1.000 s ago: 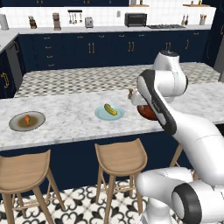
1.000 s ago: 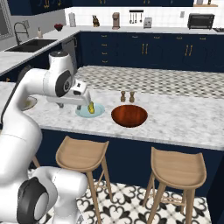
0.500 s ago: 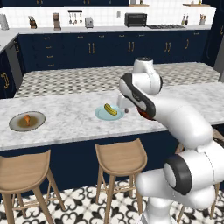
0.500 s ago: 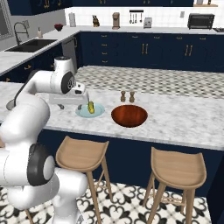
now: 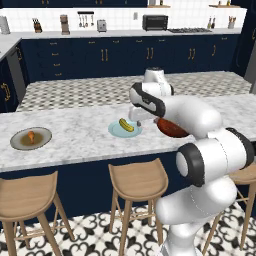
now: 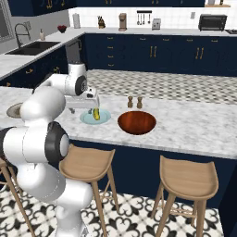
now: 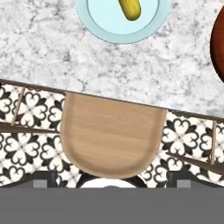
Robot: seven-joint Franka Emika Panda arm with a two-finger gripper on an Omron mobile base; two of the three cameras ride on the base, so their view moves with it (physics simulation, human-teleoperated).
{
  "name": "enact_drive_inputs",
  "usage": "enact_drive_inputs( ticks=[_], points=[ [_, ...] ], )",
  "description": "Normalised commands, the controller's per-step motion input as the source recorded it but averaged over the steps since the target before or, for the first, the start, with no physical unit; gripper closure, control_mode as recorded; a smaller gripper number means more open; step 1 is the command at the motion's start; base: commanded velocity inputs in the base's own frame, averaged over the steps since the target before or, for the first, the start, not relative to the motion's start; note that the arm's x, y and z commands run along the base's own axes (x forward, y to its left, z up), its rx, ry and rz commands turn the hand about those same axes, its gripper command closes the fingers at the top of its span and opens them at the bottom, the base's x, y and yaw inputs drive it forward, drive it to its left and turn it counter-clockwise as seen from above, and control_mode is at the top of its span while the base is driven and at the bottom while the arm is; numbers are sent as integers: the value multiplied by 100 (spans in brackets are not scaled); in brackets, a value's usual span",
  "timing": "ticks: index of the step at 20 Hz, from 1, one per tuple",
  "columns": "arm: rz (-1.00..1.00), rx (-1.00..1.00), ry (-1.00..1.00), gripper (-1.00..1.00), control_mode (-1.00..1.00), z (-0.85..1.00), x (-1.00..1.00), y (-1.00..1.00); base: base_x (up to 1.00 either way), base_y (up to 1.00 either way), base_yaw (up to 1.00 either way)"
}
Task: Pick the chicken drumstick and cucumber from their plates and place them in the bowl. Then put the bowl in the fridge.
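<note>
Marble-topped, the kitchen island served as the bench (image 5: 75,135), with navy cabinets behind it and wooden stools (image 5: 137,180) along its near side. On it, the cucumber (image 5: 125,125) lay across the pale blue plate (image 5: 116,131) near the middle of the bench, untouched; in the hand view its lower end (image 7: 129,8) showed at the top edge, on the plate (image 7: 105,22). The dark red-brown bowl (image 6: 136,122) stood just beside that plate, toward the robot's right, and appeared empty. The chicken drumstick (image 5: 31,136) rested on the olive-brown plate (image 5: 20,142), well apart at the left end of the bench. The hand (image 6: 95,102) hovered short of the blue plate and the cucumber, its camera looking down past the bench edge onto a stool seat (image 7: 109,131); its fingers stood spread wide and carried nothing. Judged from this, neither food item had been transferred and the step in hand was the approach to the cucumber, the first pick. The next move would call for centring the hand over the cucumber, since the stick sat toward the edge of its view, turning the spread fingers to straddle its short axis, then lowering before closing. The fridge leg remained entirely outstanding.
</note>
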Motion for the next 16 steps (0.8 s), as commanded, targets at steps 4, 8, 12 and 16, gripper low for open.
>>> enact_drive_inputs(
  ticks=[4, 8, 12, 16],
  points=[
    [0, 0, 0, -100, -100, -48, 47, 16, 0, 0, 0],
    [0, 0, -6, -100, -100, -33, 32, 4, 0, 0, 0],
    [0, 0, -11, -100, -100, -23, 33, 0, 0, 0, 0],
    [0, 1, -3, -100, -100, -31, 40, 0, 0, 0, 0]
  ],
)
